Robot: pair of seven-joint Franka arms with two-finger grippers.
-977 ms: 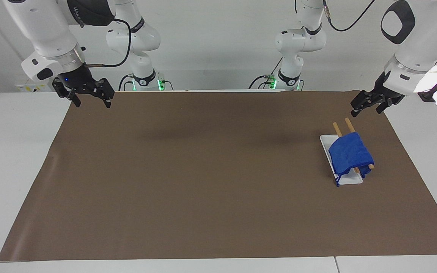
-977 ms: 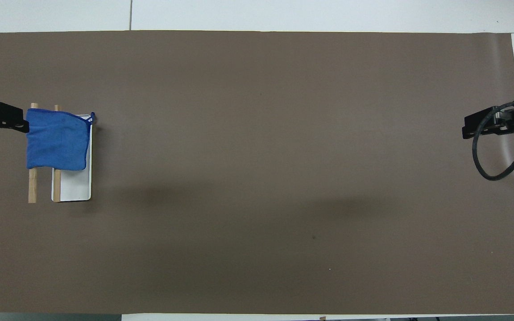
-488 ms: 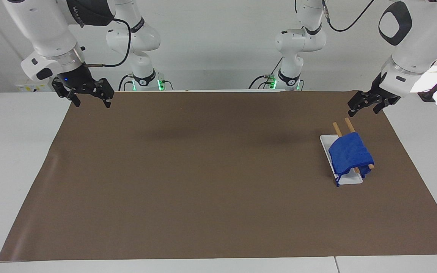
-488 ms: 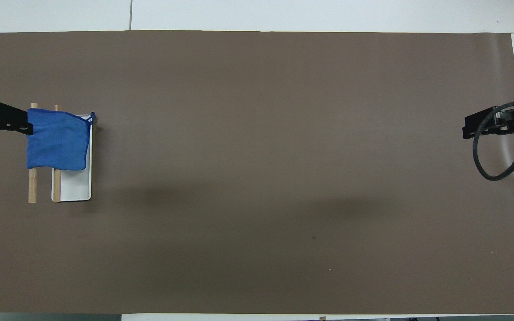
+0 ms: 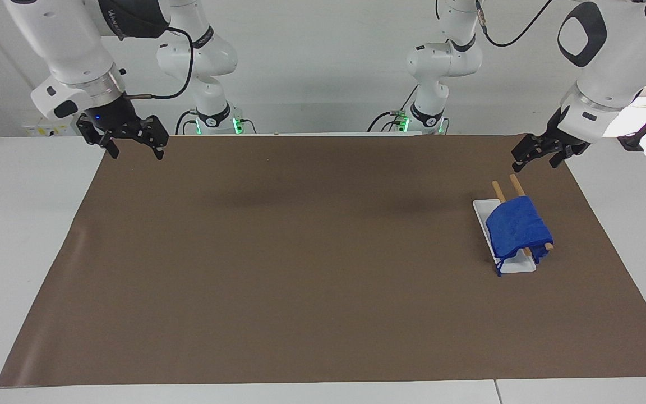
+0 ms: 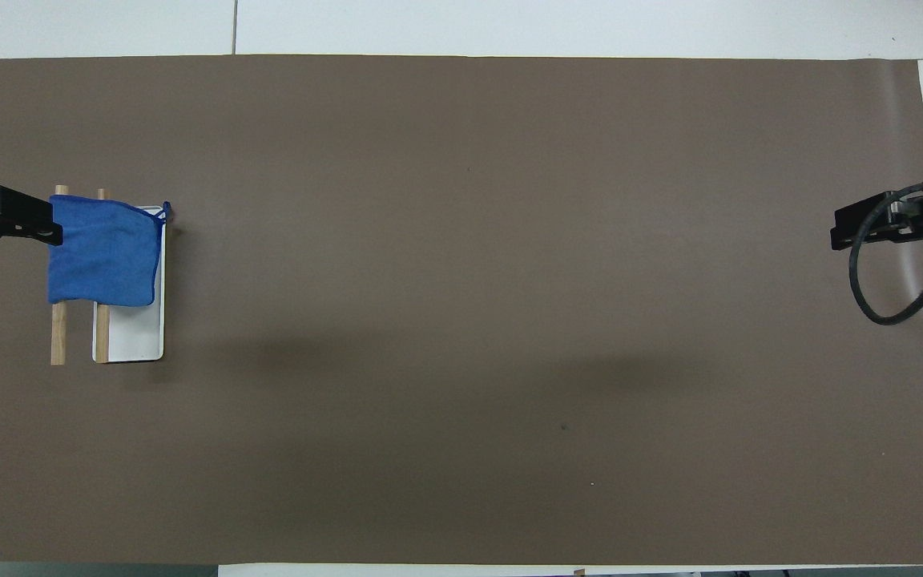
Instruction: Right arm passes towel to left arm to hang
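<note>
the left arm's end effector (image 5: 541, 155) is hovering open above and beside the towel (image 5: 516, 228).

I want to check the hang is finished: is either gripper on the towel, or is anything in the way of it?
Nothing visible blocks it. The towel already drapes over the two wooden rods above the white tray; left gripper and right gripper hang open, clear of it.

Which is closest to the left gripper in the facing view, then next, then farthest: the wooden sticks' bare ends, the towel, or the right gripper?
From the left gripper:
1. Wooden sticks, bare ends, just below it.
2. Towel, draped over the sticks, above the white tray.
3. Right gripper, over the mat's right-arm end.
</note>
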